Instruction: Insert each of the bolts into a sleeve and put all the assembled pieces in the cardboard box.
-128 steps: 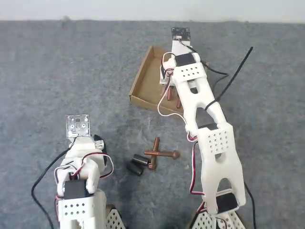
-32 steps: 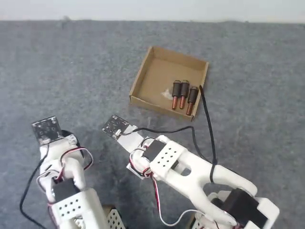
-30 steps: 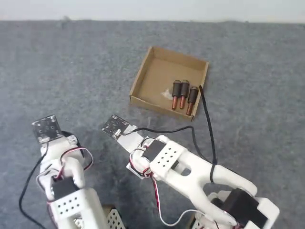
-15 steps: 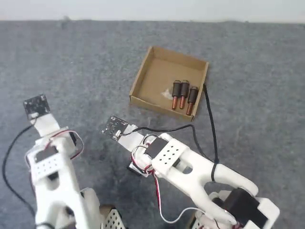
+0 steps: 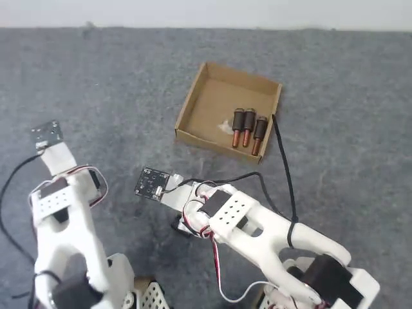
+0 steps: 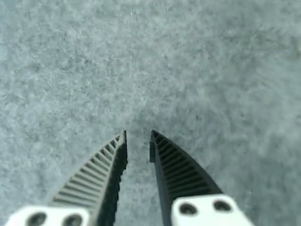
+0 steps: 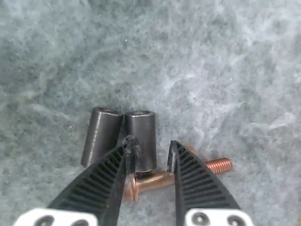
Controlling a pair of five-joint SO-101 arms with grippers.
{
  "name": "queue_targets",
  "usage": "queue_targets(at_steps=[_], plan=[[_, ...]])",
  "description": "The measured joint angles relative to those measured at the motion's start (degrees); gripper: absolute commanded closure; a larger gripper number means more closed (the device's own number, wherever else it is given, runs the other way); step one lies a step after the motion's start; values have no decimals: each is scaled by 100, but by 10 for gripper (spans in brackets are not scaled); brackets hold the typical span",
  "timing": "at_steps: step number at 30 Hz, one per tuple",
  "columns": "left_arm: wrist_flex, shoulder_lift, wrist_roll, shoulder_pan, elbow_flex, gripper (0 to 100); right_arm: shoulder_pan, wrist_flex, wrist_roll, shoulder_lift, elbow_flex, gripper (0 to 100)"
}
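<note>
Left gripper (image 6: 138,136) swung leftward, slightly open, empty; right gripper (image 7: 150,145), part-open, straddles one sleeve (image 7: 141,129) beside bolts (image 7: 216,165).

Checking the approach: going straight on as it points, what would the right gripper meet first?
Likely the black sleeve that lies between the open tips of the right gripper; depth is unclear.

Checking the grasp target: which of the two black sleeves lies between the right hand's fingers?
The sleeve lying in the gap of the right hand, its end by the copper bolts. The other sleeve lies beside it, outside the fingers.
</note>
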Motion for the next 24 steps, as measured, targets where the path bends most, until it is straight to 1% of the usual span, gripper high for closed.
queue_targets(at_steps=[6, 10, 14, 16, 19, 24], plan=[[360, 598, 0, -9, -475, 920, 9, -413, 0, 0, 308, 892], [457, 659, 0, -141, -615, 920, 53, -686, 9, 0, 527, 890], [457, 659, 0, -167, -615, 920, 44, -774, 9, 0, 527, 834], [457, 659, -9, -141, -615, 920, 44, -774, 9, 0, 527, 813], [457, 659, -9, -158, -615, 920, 44, -747, 9, 0, 527, 814], [457, 659, 0, -158, -615, 920, 44, -299, 26, 0, 237, 815]])
